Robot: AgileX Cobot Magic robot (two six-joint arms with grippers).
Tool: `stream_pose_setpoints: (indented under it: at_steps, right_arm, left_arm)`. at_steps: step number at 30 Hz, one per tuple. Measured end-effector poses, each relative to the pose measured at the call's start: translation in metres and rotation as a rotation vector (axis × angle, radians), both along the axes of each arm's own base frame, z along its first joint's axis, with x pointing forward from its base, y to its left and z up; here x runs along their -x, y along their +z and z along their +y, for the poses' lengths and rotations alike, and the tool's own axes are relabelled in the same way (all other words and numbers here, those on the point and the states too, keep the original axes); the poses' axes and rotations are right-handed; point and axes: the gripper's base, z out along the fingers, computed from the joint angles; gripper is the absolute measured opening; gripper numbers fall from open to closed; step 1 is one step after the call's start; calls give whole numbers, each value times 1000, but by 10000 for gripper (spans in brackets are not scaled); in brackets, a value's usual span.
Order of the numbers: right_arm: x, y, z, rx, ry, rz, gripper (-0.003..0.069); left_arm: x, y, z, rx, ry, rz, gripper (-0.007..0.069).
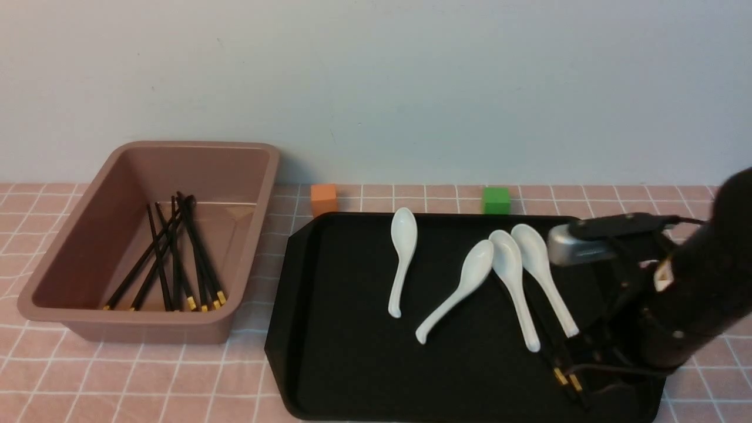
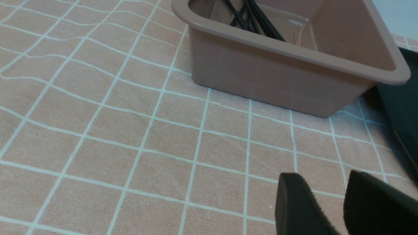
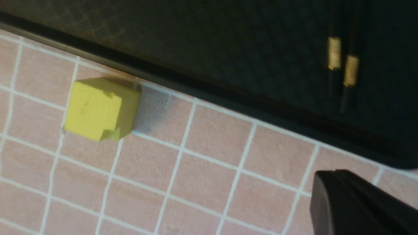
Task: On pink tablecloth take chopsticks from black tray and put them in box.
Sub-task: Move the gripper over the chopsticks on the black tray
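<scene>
The black tray (image 1: 352,364) lies on the pink tablecloth (image 1: 176,376). One pair of chopsticks (image 1: 567,379) lies near its right front, partly under white spoons; the gold bands also show in the right wrist view (image 3: 334,53). The box (image 1: 147,329) stands to the left and holds several chopsticks (image 1: 176,258). My right arm (image 1: 693,294) reaches over the tray's right end. My right gripper (image 3: 329,173) is shut and empty, its tip over the cloth just outside the tray rim (image 3: 228,94). My left gripper (image 2: 321,182) is open and empty, low over the cloth in front of the box (image 2: 277,78).
Several white spoons (image 1: 402,258) lie on the tray. An orange cube (image 1: 324,198) and a green cube (image 1: 496,200) stand behind the tray by the wall. A yellow cube (image 3: 98,109) sits on the cloth against the tray's rim.
</scene>
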Motion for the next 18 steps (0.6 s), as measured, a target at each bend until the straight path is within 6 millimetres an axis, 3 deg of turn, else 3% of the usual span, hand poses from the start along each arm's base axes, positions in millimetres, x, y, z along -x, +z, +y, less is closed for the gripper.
stream_pose_setpoints:
  at_steps: [3,7,14,18]
  right_arm:
    - [-11,-12,16,63,-10,8,40]
    - [-26,-27,20,105,-51,24,123]
    - [-46,-55,7,118,-125,62,344]
    - [-54,-66,5,106,-150,59,409]
  left_arm:
    - [0,0,0,0,0,0,239]
    - [0,0,0,0,0,0,239]
    - [0,0,0,0,0,0,239]
    - [0,0,0,0,0,0,239]
